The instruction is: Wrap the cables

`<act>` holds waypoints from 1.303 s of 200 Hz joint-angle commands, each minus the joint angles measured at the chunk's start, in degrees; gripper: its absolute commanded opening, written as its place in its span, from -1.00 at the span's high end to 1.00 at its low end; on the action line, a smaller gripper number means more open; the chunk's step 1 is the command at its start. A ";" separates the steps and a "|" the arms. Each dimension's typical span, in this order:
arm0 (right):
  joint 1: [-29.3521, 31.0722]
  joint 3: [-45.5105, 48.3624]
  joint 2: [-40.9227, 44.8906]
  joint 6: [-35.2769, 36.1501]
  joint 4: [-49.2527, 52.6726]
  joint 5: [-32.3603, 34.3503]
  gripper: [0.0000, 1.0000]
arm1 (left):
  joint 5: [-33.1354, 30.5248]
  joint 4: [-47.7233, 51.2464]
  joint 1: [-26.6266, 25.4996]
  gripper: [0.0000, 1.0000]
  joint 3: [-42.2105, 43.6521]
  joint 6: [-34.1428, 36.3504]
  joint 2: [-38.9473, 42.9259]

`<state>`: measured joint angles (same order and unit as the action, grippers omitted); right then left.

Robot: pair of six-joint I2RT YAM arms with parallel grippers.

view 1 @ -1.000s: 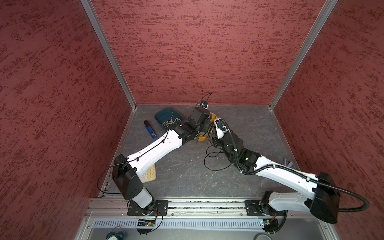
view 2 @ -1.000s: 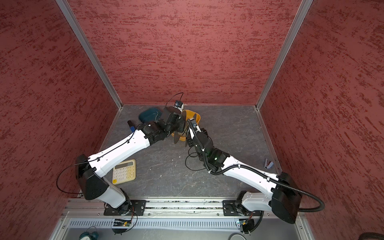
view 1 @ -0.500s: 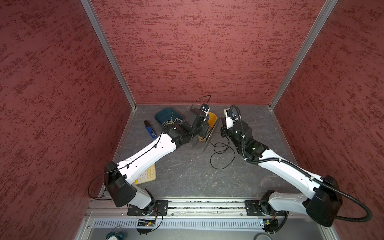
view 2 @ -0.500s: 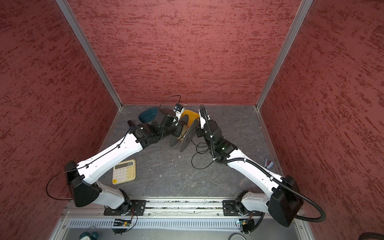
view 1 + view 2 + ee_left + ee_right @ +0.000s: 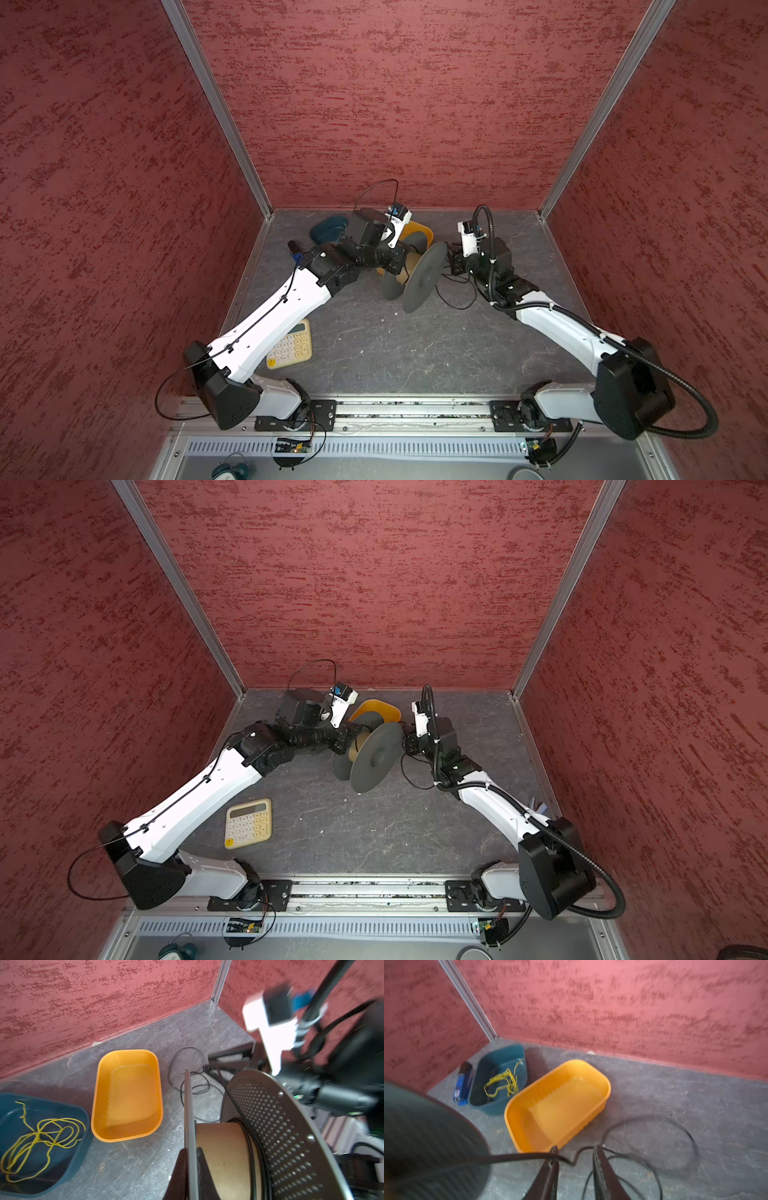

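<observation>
A grey spool [image 5: 419, 276] [image 5: 376, 756] with a tan core [image 5: 220, 1147] is held tilted in the air towards the back. My left gripper [image 5: 192, 1151] [image 5: 401, 264] is shut on its thin flange [image 5: 188, 1105]. The black cable [image 5: 517, 1156] runs from the spool, where a few turns lie beside the perforated flange [image 5: 280, 1126]. It crosses the gap of my right gripper [image 5: 575, 1148] [image 5: 451, 262] with a kink. That gripper is open, just right of the spool. The cable's loose loops [image 5: 457, 305] [image 5: 411, 781] [image 5: 675, 1126] lie on the floor below it.
An empty orange tray [image 5: 419, 230] [image 5: 126, 1095] [image 5: 560, 1105] sits behind the spool. Left of it a blue tray [image 5: 328, 228] [image 5: 500, 1076] holds a yellow-green wire [image 5: 41, 1132]. A blue and black device [image 5: 462, 1084] lies by the left wall, a calculator [image 5: 291, 345] at front left.
The right arm has swung out to the right of the spool and its jaws have parted. The left gripper has turned the spool, so its wide flange now shows more fully.
</observation>
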<state>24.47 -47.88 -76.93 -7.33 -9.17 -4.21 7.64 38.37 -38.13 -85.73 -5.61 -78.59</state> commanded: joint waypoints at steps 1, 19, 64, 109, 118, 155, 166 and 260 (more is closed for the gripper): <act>-1.17 2.64 0.39 -2.23 -6.36 -6.68 0.27 | 9.35 -7.69 2.41 1.00 -3.23 -5.22 3.44; -1.26 6.31 2.88 -3.24 -9.18 -7.97 0.08 | 12.27 -8.85 3.74 1.00 -4.62 -7.09 3.42; -1.27 18.25 12.27 -4.59 -17.69 -8.97 -0.51 | 17.25 -10.56 4.06 1.00 -9.11 -9.09 1.48; -1.19 26.87 18.03 -4.90 -23.40 -8.27 -0.60 | 17.14 -12.17 3.76 1.00 -11.13 -10.45 0.46; -1.19 27.54 17.76 -4.80 -24.06 -8.19 -0.61 | 17.07 -12.72 3.83 1.00 -11.03 -10.93 0.45; -1.18 31.33 14.87 -6.37 -32.27 -10.94 -0.61 | 17.35 -14.29 3.33 1.00 -11.12 -11.83 0.50; -1.18 32.75 14.29 -7.51 -35.58 -12.80 -0.61 | 17.11 -14.05 3.34 1.00 -11.16 -11.72 0.45; 1.29 37.80 24.15 -9.83 -31.58 -10.21 -0.61 | 9.71 -14.54 4.73 1.00 -16.30 -10.40 -4.63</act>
<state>24.58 -11.03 -55.96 -16.64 -42.83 -15.81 19.16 29.50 -34.17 -98.15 -15.64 -81.80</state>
